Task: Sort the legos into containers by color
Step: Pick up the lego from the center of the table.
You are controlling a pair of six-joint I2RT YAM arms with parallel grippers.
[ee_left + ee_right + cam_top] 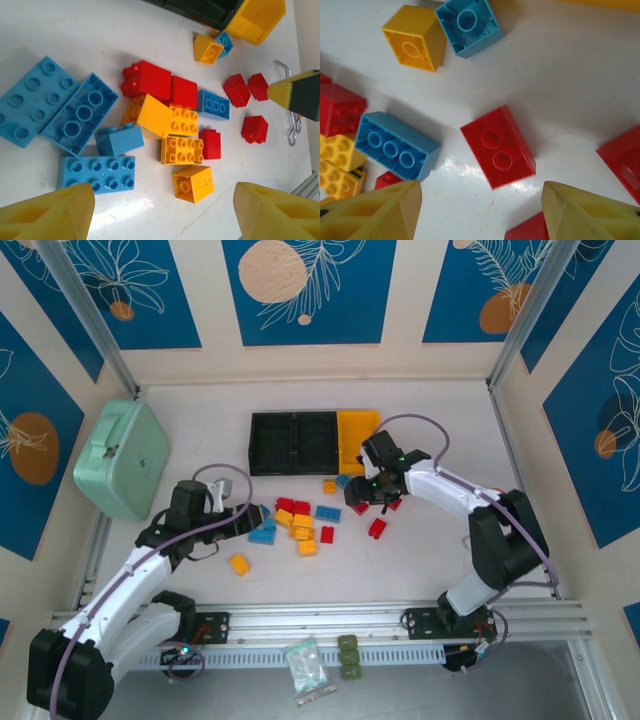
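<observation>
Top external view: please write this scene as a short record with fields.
bins: two black bins and one yellow bin in a row at the back
bricks: blue, yellow and red legos loose in front of the bins
left tool: open, beside blue bricks
right tool: open, above a red brick
other: mint-green case at far left

In your right wrist view, the right arm's yellow fingers (375, 212) run off the bottom edge. The right edge clips one red studded plastic brick (622, 160), the bottom edge a second red brick (527, 231), and the left edge a third red brick (337, 110). In your left wrist view, the top edge cuts the yellow-orange plastic bin (260, 17) and the black plastic bin (200, 9). From above, the clear bag (305, 665) at lower centre is too small to tell its contents.
</observation>
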